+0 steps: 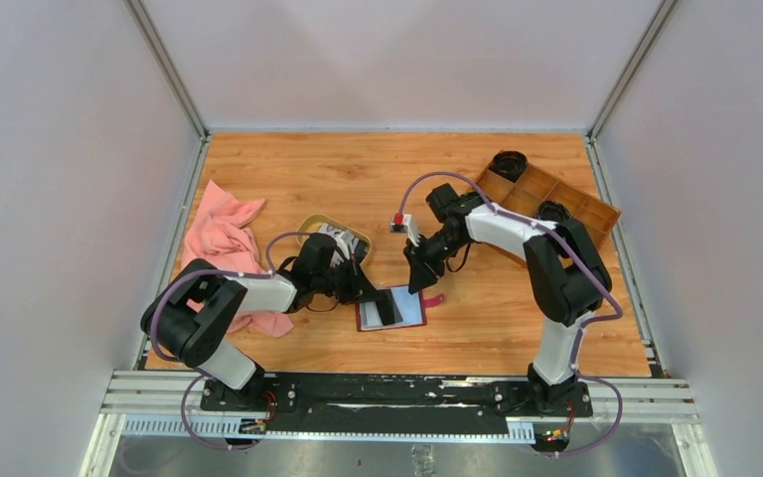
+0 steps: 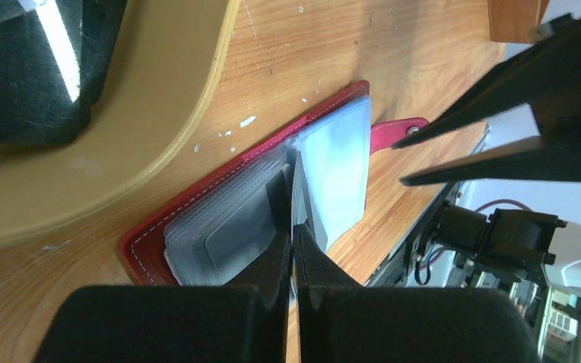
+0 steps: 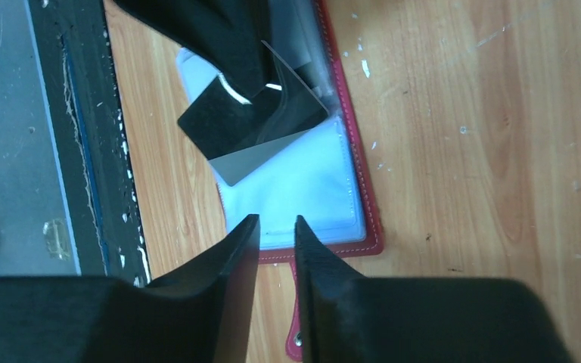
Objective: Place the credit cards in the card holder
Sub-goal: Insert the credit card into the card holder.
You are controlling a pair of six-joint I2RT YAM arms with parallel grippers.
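The left gripper [image 2: 293,227] is clamped tight on a dark credit card [image 3: 284,113], tilted edge-down over the open red card holder [image 3: 310,189] right beneath it. The right gripper [image 3: 272,223] hovers just across, jaws narrowly apart and empty (snap tab [image 2: 393,132] below it). Just beside the left gripper sits the tan dish [image 2: 144,113], with a pink cloth [image 1: 221,238] by its arm.

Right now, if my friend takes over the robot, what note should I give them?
Left fingers: shut on a dark card, tilted, its corner over the open card holder.
Right fingers: slightly apart, empty, above the holder's snap-tab end.
Done: the holder lies open on the table.
Left: slide the held card into a pocket. A black card waits in the tan dish.
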